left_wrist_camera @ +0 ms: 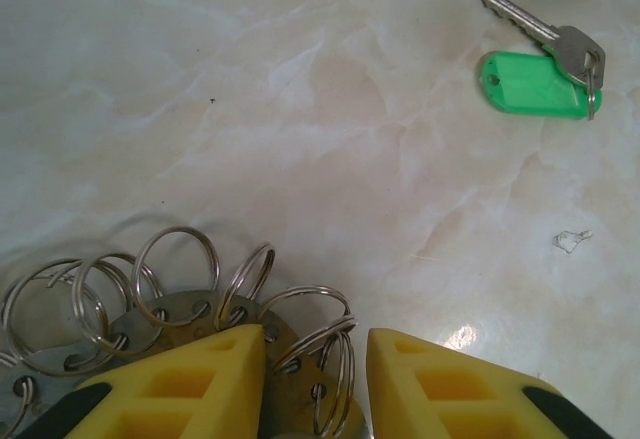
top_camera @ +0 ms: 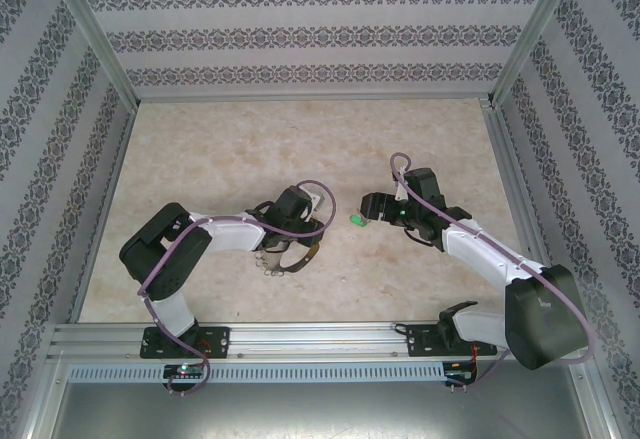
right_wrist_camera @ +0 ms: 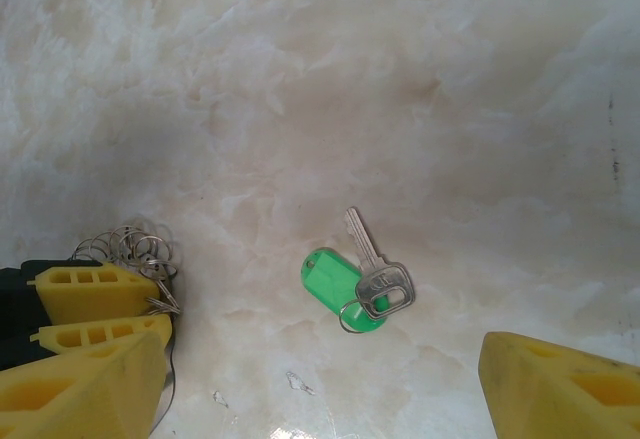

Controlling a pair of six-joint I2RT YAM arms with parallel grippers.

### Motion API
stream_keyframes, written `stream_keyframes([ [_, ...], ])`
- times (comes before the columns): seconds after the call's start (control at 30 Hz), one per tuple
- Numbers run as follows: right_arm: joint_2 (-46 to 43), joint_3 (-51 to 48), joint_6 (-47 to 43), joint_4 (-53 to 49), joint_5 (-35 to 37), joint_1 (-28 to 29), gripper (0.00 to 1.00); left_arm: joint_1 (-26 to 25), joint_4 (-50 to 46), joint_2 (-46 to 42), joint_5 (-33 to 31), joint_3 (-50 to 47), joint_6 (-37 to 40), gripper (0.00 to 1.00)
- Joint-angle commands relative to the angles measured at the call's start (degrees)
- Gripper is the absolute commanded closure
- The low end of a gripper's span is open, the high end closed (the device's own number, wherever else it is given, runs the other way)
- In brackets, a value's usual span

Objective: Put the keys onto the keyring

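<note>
L gripper: I read it as clenched on the keyring. The flat grey band sits in the narrow gap betw. its two yellow fingers, but the actual contact is cut off by the bottom of the L wrist cam. On the top cam the keyring lies on the table under the L gripper. It's too small there to count anything.

Split rings on the band: I count at least 6 on the L wrist cam. The leftmost ones overlap, and the band runs off-frame and under the fingers, so no exact no. The R wrist cam shows them as a tangled clump above the L gripper's fingers.

R gripper is spread wide, nothing in it, w/ only the two fingertip corners in frame.

The keys: 1 silver key, 1 green tag and 1 small ring joining them. They lie flat on the table betw. the two grippers, touching neither, w/ the blade pointing away from the R cam. On the top cam it's just a green speck beside the R gripper.

There are also 2 tiny pale scraps on the table near the R gripper; can't ID them.
</note>
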Motion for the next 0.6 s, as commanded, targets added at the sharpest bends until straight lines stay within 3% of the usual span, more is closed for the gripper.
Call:
stream_keyframes([
  [0.0, 0.3, -0.6, -0.9, 0.7, -0.6, -0.4, 0.18, -0.8, 1.7, -0.6, -0.9, -1.0, -0.7, 0.69],
  [0.4, 0.2, -0.7, -0.6, 0.8, -0.9, -0.3, 0.19, -0.8, 1.5, -1.0, -1.1, -1.1, -0.7, 0.84],
  [0.57, -0.2, -0.6, -0.5, 0.8, -1.6, -0.3, 0.2, -0.8, 0.9, -1.8, -0.9, -1.2, 0.1, 0.98],
])
